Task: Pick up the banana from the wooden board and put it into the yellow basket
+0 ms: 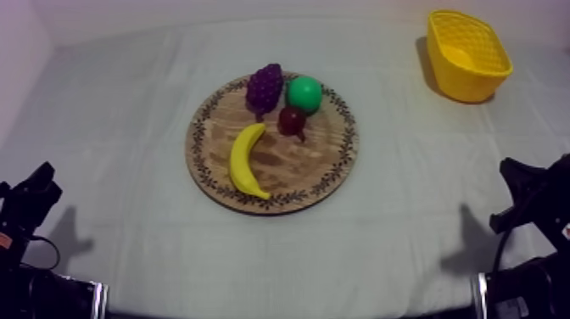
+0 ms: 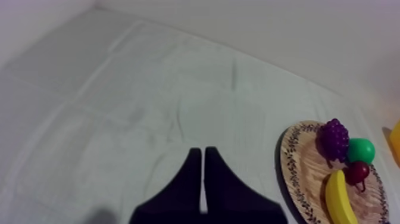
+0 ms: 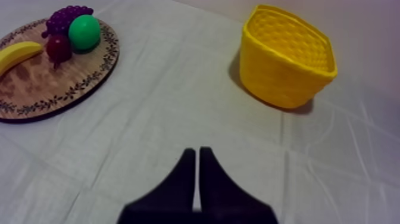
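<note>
Left gripper (image 2: 200,156) low at left, fingers pressed together, empty. Board (image 1: 326,165) mid-table: banana (image 1: 244,161) lies on its near-left part; grapes (image 1: 265,85), green fruit (image 1: 304,93) and small red fruit (image 1: 293,119) behind. Basket (image 1: 462,85) far right, well apart. Right gripper (image 3: 195,156) low right, fingers together, empty.

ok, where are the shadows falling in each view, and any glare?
Top view: yellow basket shadows the cloth toward the wooden board, which shows no glare; left arm and right arm each throw a shadow inward. Right wrist view: dark shadow at the basket's base, board side. Left wrist view: thin shadow along the board's edge.
</note>
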Action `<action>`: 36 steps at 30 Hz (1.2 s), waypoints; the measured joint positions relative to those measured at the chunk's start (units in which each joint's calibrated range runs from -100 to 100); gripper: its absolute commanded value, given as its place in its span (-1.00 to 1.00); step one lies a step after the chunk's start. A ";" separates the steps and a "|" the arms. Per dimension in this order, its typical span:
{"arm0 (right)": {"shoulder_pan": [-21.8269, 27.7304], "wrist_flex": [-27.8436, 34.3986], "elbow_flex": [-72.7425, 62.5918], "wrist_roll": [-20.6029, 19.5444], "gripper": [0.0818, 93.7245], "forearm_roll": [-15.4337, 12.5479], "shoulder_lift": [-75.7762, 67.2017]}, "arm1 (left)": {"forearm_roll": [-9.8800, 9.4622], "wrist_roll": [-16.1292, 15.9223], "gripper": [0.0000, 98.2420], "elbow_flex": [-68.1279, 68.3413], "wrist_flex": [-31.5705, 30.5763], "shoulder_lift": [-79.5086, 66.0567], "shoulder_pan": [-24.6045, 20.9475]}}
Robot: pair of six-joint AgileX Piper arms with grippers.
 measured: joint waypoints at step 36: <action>-11.96 0.17 -27.31 -10.54 -0.88 4.17 30.70 | 0.00 0.00 -1.00 0.00 0.00 0.00 0.00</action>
